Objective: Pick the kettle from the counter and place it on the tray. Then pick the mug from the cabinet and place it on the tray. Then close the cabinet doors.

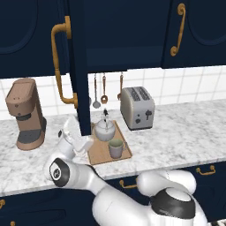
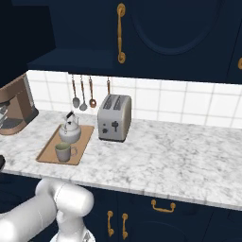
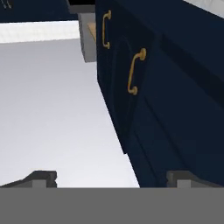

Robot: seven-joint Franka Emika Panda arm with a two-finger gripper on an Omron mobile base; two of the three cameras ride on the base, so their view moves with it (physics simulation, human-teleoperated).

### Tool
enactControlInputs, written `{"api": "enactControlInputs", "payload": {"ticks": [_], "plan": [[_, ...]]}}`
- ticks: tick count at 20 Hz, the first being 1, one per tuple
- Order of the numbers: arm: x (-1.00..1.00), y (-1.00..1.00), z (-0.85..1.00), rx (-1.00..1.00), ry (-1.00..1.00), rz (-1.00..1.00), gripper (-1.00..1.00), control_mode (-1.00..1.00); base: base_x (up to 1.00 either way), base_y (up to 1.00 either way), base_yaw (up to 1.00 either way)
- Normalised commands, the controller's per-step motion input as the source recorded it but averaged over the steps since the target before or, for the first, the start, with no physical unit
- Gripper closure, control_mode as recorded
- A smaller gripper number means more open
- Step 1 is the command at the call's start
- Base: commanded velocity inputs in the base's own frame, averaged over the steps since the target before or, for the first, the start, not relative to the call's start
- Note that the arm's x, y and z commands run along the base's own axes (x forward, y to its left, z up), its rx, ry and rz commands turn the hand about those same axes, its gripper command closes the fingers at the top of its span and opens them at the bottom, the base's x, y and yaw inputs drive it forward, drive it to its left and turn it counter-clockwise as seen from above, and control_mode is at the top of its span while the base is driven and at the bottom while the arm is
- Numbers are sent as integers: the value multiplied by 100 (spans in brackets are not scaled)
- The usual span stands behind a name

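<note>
The tray point(image 1: 99, 153) held 2 things, the kettle point(image 1: 105, 129) and the mug point(image 1: 116, 148), just right of the gripper point(image 1: 84, 144). Its fingers stood spread wide, empty, beside the open cabinet door point(image 1: 78, 66).

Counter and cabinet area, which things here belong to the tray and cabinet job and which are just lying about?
Part of the job:
- kettle, on the tray
- mug, also on the tray
- cabinet door, standing open
- counter

Just lying about:
- toaster
- coffee machine
- hanging utensils on the wall
</note>
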Motion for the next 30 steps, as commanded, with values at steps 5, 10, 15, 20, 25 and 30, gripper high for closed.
{"api": "enactControlInputs", "payload": {"ticks": [5, 10, 15, 20, 25, 30], "plan": [[13, 44, -5, -16, 17, -27, -100, -100, 0, 0, 0], [0, 38, 3, -6, 23, -25, -100, -100, 0, 0, 0], [0, 48, 0, -9, 32, -20, -100, -100, 0, 0, 0], [0, 36, 26, -5, 22, -16, -100, -100, 0, 0, 0], [-2, 2, 53, 0, 14, -19, -100, -100, 0, 0, 0], [0, -13, 58, 4, 20, -23, -100, -100, 0, 0, 0]]}}
